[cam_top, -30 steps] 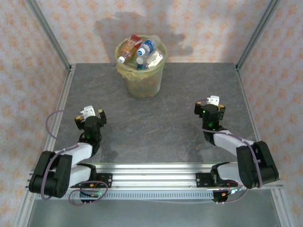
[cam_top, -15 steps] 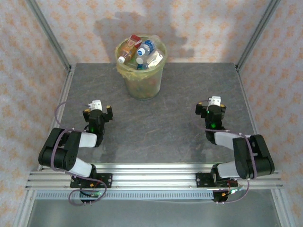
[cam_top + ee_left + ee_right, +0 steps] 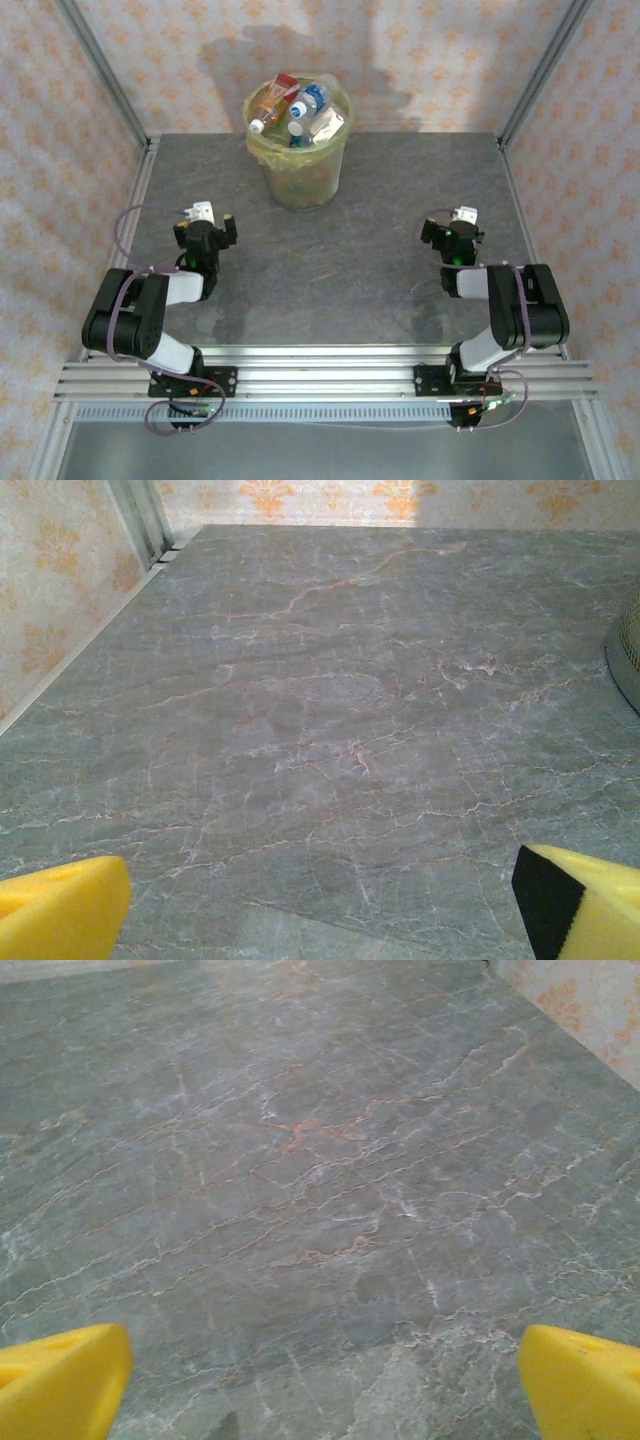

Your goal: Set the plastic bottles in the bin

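Across the whole workspace spreads the grey, marble-veined bench (image 3: 330,270). At its far middle stands the round tapered bin (image 3: 300,185) lined with a yellowish translucent bag, with the small clear plastic bottles (image 3: 298,108) heaped inside to the rim. Nearer, the left tool (image 3: 320,910) and right tool (image 3: 320,1390) sit low over bare stone, each with its 2 yellow pads (image 3: 60,915) spread wide, gripping nothing.

A staged robot test cell: aluminium frame (image 3: 102,70), floral wallpaper panels (image 3: 450,40), marble-patterned table (image 3: 330,260).
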You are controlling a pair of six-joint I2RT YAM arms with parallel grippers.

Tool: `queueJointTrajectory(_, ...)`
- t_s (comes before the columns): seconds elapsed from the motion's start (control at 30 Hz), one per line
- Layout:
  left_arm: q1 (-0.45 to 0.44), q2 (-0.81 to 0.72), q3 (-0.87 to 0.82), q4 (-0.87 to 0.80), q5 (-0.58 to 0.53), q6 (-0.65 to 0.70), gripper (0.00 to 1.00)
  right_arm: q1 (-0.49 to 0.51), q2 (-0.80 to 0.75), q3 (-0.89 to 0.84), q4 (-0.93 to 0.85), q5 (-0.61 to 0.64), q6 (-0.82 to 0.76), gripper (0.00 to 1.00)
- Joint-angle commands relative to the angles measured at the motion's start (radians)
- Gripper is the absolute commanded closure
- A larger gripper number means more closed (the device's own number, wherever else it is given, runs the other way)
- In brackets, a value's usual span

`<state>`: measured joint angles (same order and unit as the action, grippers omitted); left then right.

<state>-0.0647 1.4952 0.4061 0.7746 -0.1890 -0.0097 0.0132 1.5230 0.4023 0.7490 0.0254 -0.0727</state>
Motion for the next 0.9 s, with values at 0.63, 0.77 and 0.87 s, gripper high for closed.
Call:
queueJointTrajectory(0.63, 0.005, 0.000, 0.011, -0.014, 0.007, 0.002, 0.00, 0.004, 0.000, 0.015, 0.030, -0.011, 0.030, 0.01)
queueJointTrajectory(0.77, 0.005, 0.000, 0.011, -0.015, 0.008, 0.002, 0.00, 0.003, 0.000, 0.016, 0.031, -0.012, 0.030, 0.01)
queueJointTrajectory(0.87, 0.005, 0.000, 0.011, -0.013, 0.008, 0.002, 0.00, 0.003, -0.001, 0.015, 0.031, -0.012, 0.030, 0.01)
